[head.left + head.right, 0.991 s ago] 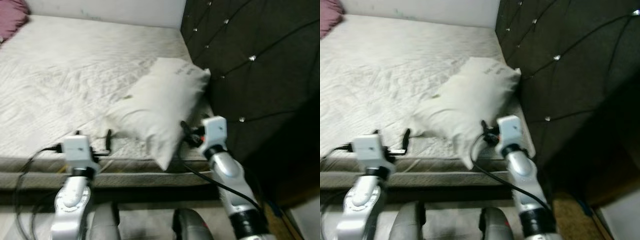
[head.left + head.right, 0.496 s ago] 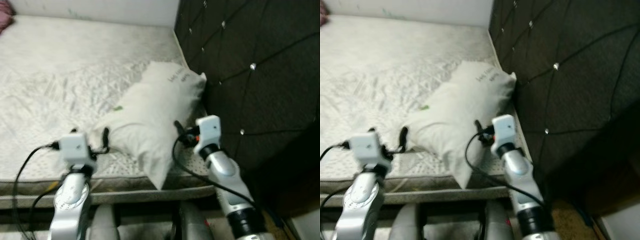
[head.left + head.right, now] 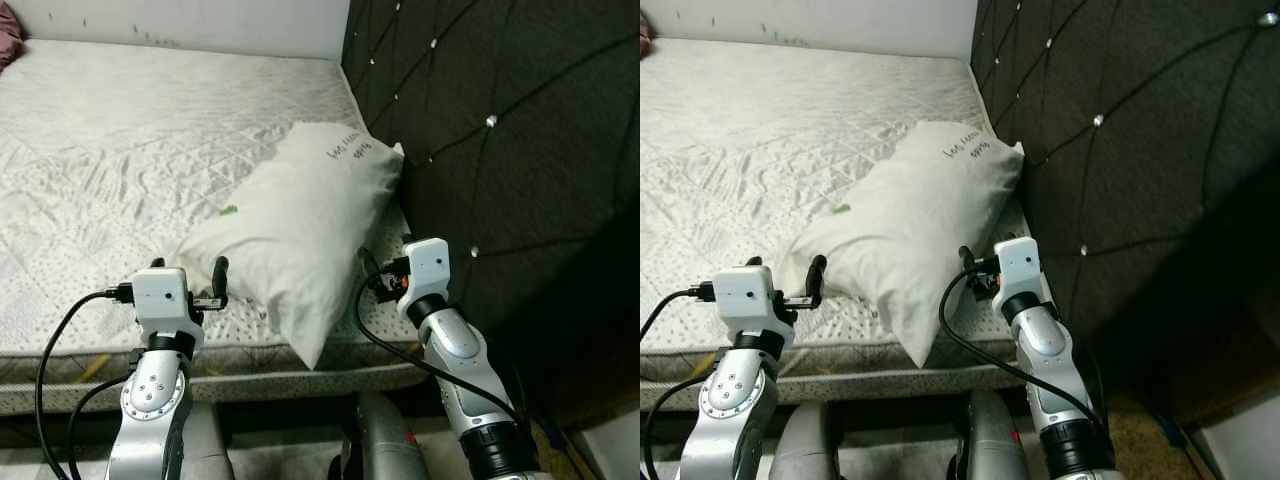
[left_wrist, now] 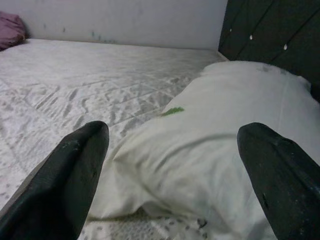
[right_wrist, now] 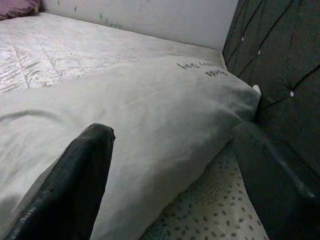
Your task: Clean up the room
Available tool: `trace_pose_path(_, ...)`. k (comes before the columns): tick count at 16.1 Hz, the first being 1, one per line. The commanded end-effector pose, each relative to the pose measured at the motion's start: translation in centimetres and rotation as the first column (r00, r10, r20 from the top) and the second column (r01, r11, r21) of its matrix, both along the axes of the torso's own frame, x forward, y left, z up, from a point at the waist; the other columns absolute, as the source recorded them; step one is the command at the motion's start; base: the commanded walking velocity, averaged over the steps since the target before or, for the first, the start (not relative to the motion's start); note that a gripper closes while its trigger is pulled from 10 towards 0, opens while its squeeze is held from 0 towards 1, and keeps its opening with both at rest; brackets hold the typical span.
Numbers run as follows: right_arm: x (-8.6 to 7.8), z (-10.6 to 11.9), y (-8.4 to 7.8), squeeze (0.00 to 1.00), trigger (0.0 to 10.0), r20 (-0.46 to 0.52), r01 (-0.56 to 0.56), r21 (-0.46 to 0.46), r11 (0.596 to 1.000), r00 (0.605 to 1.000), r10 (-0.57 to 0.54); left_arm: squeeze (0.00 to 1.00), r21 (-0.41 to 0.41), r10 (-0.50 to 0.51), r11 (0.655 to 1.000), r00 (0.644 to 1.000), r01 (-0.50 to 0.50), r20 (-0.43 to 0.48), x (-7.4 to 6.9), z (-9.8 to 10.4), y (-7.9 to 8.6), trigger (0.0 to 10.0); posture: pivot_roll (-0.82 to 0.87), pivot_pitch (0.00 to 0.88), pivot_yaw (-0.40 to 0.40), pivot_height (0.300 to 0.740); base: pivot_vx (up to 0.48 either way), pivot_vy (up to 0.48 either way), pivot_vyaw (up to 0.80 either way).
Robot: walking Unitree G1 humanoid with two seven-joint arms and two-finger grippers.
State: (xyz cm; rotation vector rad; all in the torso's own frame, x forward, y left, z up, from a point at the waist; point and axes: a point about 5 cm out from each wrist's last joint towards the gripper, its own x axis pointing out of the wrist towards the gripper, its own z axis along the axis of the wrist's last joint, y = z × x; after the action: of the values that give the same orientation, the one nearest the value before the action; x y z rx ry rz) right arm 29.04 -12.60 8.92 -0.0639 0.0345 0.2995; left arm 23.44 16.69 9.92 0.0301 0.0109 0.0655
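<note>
1. The bed has a bare white mattress. Its top is stitched in wavy lines, and near the front edge it has lots of tiny dark dots.
2. A white pillow lies on the bed, near the front edge and at the robot's right side. It is soft and puffy, with a few folds in the cloth.
3. The pillow lies at a slant. Its far corner rests against the headboard. Its near corner pokes out over the front edge of the bed.
4. The pillow has some dark writing near its far end and a small green mark on its side. The writing is too small to read.
5. The headboard is dark and padded. It is tufted into diamond shapes with little shiny studs.
6. A bit of pink cloth sits at the far left corner of the bed.
7. The left gripper is over the front edge of the bed, just beside the pillow's near left end. Its fingers are spread wide and hold nothing.
8. The right gripper is between the pillow and the headboard, close to the pillow's right side. Its fingers are spread wide too, with the pillow in front of them.
</note>
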Motion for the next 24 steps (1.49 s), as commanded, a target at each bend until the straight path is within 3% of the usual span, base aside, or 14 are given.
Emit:
trace_pose_path(1,0.1,-0.1,-0.1,0.00,10.0,-0.014,-0.004,-0.008,1.000,1.000,0.004,0.00,0.015,0.014,1.000,1.000,-0.013,-0.010,0.0,-0.1,0.2,10.0,-0.01,0.000,-0.094,0.590,0.000,0.000,0.00)
trace_pose_path(5,0.1,-0.3,0.2,0.00,10.0,-0.021,-0.025,-0.041,0.999,0.999,0.024,0.00,0.023,0.026,0.999,1.000,-0.025,-0.009,0.2,-0.1,0.2,10.0,-0.01,0.000,-0.096,0.590,0.000,0.000,0.00)
trace_pose_path(10,0.2,-0.6,0.8,0.00,10.0,-0.036,-0.054,-0.052,0.997,0.998,0.052,0.00,0.029,0.030,0.999,0.999,-0.030,-0.010,0.2,0.0,0.3,10.0,0.00,0.000,-0.099,0.590,0.000,0.000,0.60)
trace_pose_path(12,0.9,-1.7,1.4,0.00,10.0,-0.106,-0.079,-0.067,0.995,0.992,0.071,0.00,0.053,0.061,0.997,0.998,-0.059,-0.022,-0.4,0.2,1.1,10.0,0.06,0.000,-0.102,0.590,0.000,0.000,0.00)
trace_pose_path(16,2.1,-1.5,2.8,0.00,10.0,-0.110,-0.092,-0.068,0.993,0.990,0.085,0.00,0.082,0.098,0.992,0.994,-0.094,-0.039,-1.4,0.4,2.3,10.0,0.08,0.027,-0.099,0.590,0.000,0.000,0.00)
trace_pose_path(24,2.2,-1.7,2.8,0.00,10.0,-0.109,-0.073,-0.067,0.995,0.992,0.066,0.00,0.078,0.087,0.993,0.995,-0.084,-0.044,-1.2,1.0,1.8,10.0,0.06,0.052,-0.093,0.532,0.000,0.000,0.00)
